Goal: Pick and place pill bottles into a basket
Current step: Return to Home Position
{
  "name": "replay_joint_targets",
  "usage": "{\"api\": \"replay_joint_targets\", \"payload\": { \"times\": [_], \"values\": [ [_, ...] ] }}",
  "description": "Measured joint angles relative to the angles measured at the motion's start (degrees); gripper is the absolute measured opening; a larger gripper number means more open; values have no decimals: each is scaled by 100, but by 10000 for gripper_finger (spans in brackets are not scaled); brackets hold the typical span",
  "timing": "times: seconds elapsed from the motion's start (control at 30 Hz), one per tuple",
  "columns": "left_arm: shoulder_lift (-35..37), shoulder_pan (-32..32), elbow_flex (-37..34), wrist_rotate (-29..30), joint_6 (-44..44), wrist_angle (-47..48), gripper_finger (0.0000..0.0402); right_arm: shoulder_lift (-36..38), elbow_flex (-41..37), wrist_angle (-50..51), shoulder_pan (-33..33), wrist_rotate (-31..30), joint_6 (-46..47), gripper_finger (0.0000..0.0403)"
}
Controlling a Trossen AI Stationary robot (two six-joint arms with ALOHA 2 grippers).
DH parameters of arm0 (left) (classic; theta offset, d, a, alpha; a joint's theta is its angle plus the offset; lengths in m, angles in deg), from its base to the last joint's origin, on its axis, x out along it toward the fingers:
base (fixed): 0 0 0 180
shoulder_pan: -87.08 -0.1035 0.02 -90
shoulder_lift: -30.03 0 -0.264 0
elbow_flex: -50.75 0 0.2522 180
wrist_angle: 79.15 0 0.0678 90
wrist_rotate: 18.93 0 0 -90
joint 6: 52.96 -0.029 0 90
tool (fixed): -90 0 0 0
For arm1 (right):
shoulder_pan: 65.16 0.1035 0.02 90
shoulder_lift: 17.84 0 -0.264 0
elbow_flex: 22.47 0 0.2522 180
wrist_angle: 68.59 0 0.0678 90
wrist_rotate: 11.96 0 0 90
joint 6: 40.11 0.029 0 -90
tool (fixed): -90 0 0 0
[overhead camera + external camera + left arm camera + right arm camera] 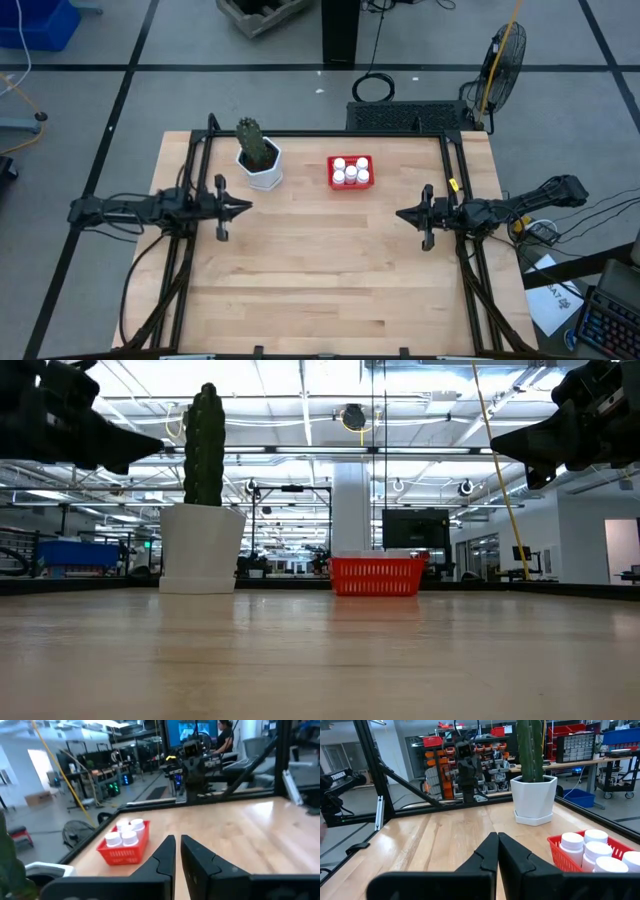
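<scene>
The red basket (350, 172) stands on the table's far middle, with several white pill bottles (350, 170) upright inside it; it also shows in the left wrist view (125, 847), the right wrist view (580, 852) and the low view (376, 575). My left gripper (246, 207) hovers at the table's left side, shut and empty, its fingers (176, 851) pointing toward the right. My right gripper (400, 214) hovers at the right side, shut and empty, its fingers (497, 851) pointing toward the left. Both are well above the table.
A white hexagonal pot with a green cactus (258, 160) stands left of the basket at the far left. A black frame (330, 133) runs along the table's far and side edges. Bare wood lies between the two grippers and toward the near edge.
</scene>
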Motion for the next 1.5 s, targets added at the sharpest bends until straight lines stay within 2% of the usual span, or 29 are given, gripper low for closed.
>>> {"api": "replay_joint_targets", "payload": {
  "times": [0.1, 1.5],
  "values": [
    [-78, 0, -135, 12, -198, -130, 35, -1, -1, 0, 0, 0, 1, 4],
    [-120, 0, -135, 8, 12, -74, 35, 0, -1, 2, 1, 0, -1, 4]
  ]
}}
